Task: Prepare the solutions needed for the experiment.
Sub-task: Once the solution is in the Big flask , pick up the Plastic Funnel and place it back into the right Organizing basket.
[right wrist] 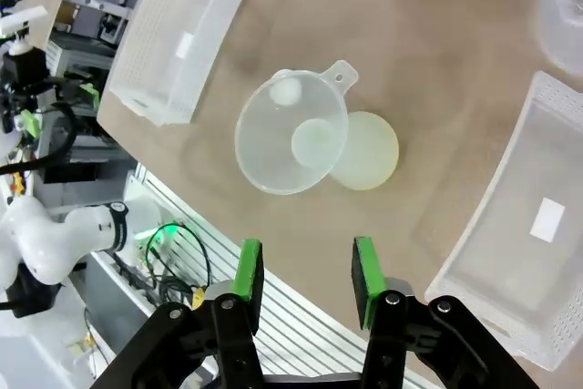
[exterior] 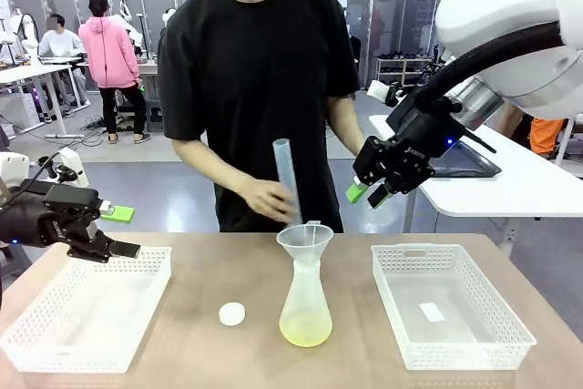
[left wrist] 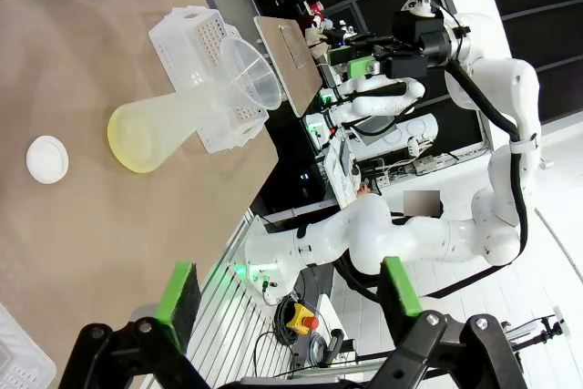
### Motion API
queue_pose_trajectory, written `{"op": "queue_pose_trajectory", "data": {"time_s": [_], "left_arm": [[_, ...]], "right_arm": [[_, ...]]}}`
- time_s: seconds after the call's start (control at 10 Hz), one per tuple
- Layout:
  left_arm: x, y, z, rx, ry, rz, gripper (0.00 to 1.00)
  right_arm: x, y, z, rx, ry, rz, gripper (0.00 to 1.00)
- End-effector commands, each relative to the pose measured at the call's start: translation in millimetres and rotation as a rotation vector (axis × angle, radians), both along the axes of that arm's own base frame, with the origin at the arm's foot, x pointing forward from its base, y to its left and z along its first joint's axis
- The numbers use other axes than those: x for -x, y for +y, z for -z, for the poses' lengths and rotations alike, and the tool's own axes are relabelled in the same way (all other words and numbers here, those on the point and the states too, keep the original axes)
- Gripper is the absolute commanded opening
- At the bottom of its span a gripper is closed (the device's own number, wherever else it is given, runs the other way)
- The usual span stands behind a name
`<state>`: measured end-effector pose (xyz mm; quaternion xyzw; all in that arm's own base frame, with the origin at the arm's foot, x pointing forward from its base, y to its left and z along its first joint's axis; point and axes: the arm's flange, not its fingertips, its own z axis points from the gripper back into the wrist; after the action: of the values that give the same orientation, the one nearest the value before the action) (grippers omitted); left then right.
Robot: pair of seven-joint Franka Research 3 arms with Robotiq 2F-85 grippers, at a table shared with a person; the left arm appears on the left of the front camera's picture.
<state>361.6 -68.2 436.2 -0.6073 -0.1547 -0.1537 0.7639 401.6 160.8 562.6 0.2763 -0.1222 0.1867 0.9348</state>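
A whitish conical flask (exterior: 305, 293) stands mid-table with a clear funnel (exterior: 305, 241) in its neck. A shallow layer of the pale yellow solutions (exterior: 305, 327) lies in its bottom. The person's hand (exterior: 262, 198) holds a translucent measuring cylinder (exterior: 286, 179) nearly upright, its lower end just behind the funnel's rim. My right gripper (exterior: 366, 196) hangs open and empty in the air, up and to the right of the funnel; in its wrist view the funnel (right wrist: 291, 143) and yellow liquid (right wrist: 369, 152) lie below. My left gripper (exterior: 123, 231) is wide open and empty at the left basket's far edge.
White mesh baskets sit at the table's left (exterior: 91, 307) and right (exterior: 446, 302), the right one holding a small white slip. A round white cap (exterior: 232, 313) lies left of the flask. The person stands close at the far edge.
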Motion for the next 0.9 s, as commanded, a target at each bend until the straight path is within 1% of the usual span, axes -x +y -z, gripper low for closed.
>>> {"op": "queue_pose_trajectory", "data": {"time_s": [0.0, 0.6, 0.7, 0.8], "left_arm": [[1, 0, 2, 0.005, -0.017, 0.014, 1.0], [1, 0, 2, 0.005, -0.017, 0.014, 1.0], [1, 0, 2, 0.005, -0.017, 0.014, 1.0], [1, 0, 2, 0.005, -0.017, 0.014, 1.0]], "right_arm": [[4, -6, -1, -0.052, 0.008, 0.026, 0.51], [4, -6, -1, -0.052, 0.008, 0.026, 0.51], [0, -9, -3, -0.042, 0.007, -0.001, 0.51], [-17, 2, -7, -0.015, -0.064, -0.049, 0.51]]}}
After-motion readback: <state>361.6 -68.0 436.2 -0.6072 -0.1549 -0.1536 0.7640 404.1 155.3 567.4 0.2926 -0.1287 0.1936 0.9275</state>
